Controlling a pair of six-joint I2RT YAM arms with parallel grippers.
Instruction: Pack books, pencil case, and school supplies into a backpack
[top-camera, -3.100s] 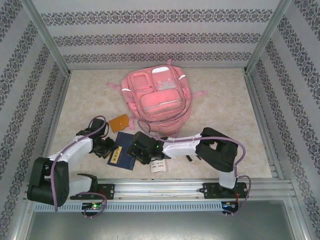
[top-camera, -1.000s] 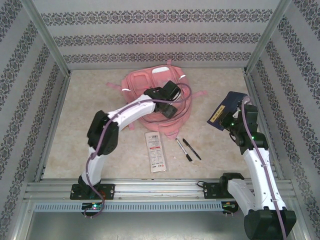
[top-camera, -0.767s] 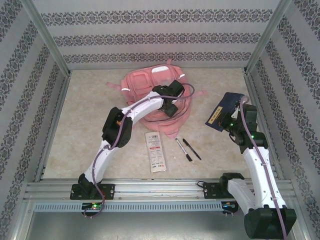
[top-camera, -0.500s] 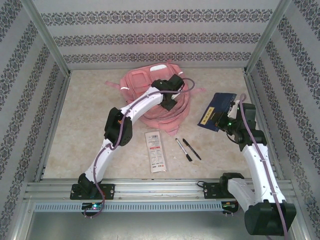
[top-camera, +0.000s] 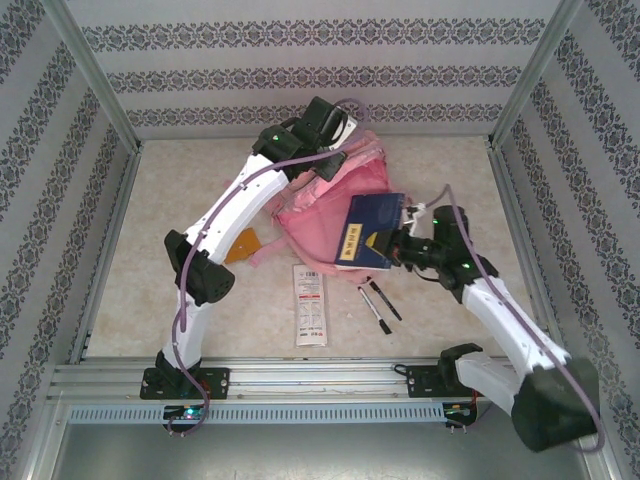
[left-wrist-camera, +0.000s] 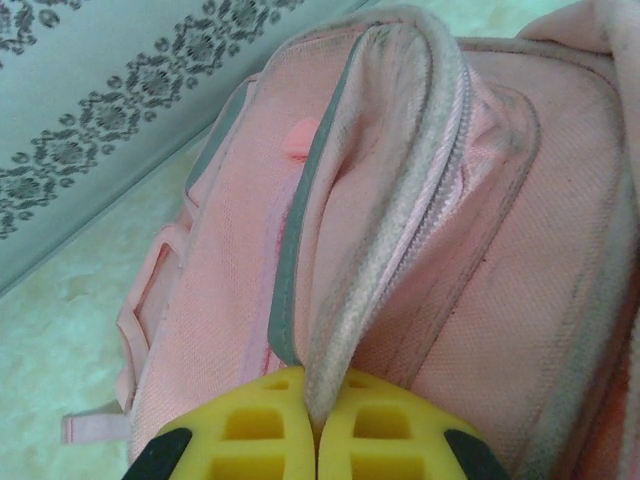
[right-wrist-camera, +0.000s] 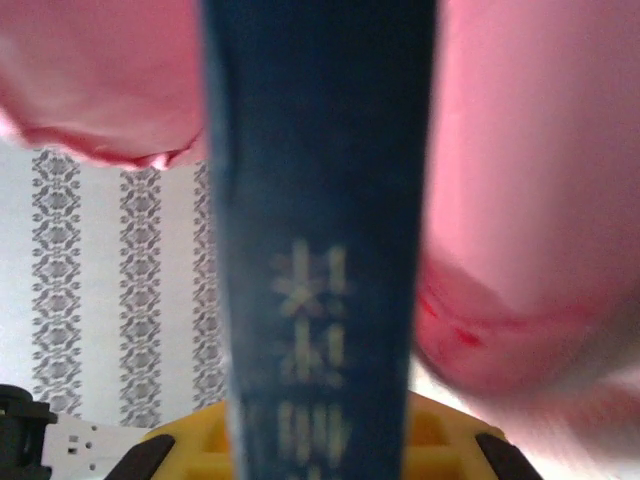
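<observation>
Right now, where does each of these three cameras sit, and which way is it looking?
Top external: above and behind the arms, looking down at the table; both arms show.
Left wrist: looks over the left gripper, which pinches the backpack by its zipper edge.
Right wrist: faces the booklet that the right gripper holds.
Shared: the backpack, in all three.

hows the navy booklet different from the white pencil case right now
Colour: the booklet is dark navy with yellow print; the pencil case is white with red and black print. State: the booklet is clamped in the right gripper, raised at the pink backpack; the pencil case lies flat on the table, untouched. Shared: both are thin, flat rectangles.
</observation>
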